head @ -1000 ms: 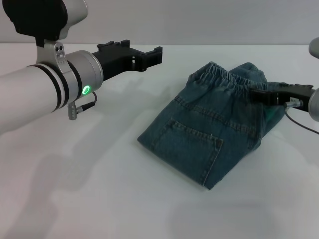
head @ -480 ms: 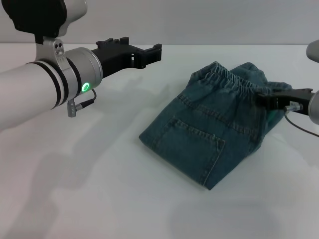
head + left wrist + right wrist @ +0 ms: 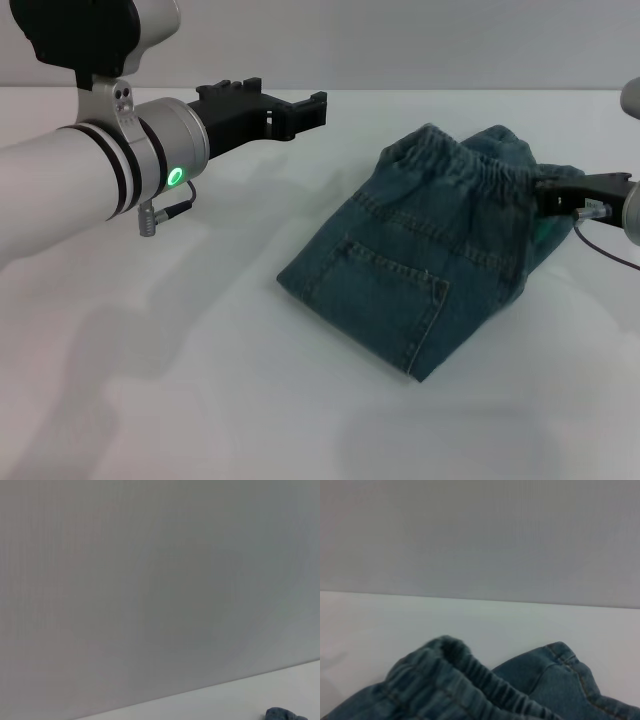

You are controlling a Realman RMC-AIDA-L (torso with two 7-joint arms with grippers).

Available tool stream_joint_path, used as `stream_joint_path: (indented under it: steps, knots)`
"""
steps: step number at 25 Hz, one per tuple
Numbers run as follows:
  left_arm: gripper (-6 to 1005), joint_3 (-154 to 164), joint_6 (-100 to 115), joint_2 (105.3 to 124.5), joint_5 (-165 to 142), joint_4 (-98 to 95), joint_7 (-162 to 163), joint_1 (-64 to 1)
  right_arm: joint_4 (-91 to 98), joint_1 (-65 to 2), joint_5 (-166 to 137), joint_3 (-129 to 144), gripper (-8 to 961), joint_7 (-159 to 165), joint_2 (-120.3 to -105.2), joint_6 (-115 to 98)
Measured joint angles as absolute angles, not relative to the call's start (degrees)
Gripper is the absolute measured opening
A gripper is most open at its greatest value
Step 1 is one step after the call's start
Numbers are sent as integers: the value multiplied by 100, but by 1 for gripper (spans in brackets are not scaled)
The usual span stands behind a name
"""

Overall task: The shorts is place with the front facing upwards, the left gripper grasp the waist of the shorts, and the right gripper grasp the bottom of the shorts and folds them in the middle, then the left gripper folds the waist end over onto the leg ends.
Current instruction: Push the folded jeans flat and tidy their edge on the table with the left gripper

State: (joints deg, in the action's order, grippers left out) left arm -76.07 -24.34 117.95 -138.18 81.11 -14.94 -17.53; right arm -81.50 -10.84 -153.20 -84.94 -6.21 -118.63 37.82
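The blue denim shorts [image 3: 420, 275] lie folded on the white table [image 3: 200, 380], with a back pocket facing up and the elastic waist [image 3: 455, 160] at the far end. My left gripper [image 3: 310, 108] hovers above the table left of centre, well clear of the shorts. My right gripper [image 3: 548, 193] sits at the shorts' right edge by the waist, closing, with no cloth pulled along with it. The right wrist view shows the waistband [image 3: 470, 672] close up. A small bit of denim [image 3: 282, 714] shows in the left wrist view.
The white table runs back to a plain grey wall [image 3: 400, 40]. A black cable [image 3: 605, 250] trails from my right wrist over the table at the right edge.
My right gripper has barely moved and is closing beside the waistband. The shorts stay put. My left arm has barely shifted.
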Motion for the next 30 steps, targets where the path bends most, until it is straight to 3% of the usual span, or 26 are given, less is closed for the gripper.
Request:
stream_joint_path:
  steps: [3,14,26,30]
  knots:
    - [842,-7605,-2434,11795,-13815,8111,-1494,-1754,-8149,-1079,-15320,-8498,6,-623,-11865,3785]
    - [842,-7586,-2404,11795,-13819,8116,-1494,-1706,-8551,-674,-15454,-8601,0,-734,-11870,3393]
    - [843,-7357,-1804,11809,-13796,8071,-1473,-1457,-8284,313,-15478,-7343,0,-1684,-11893,-581]
    - [843,-6646,-583,11792,-13846,8040,-1570,-954,-7822,548,-15234,-7116,0,-1608,-11904,-1762]
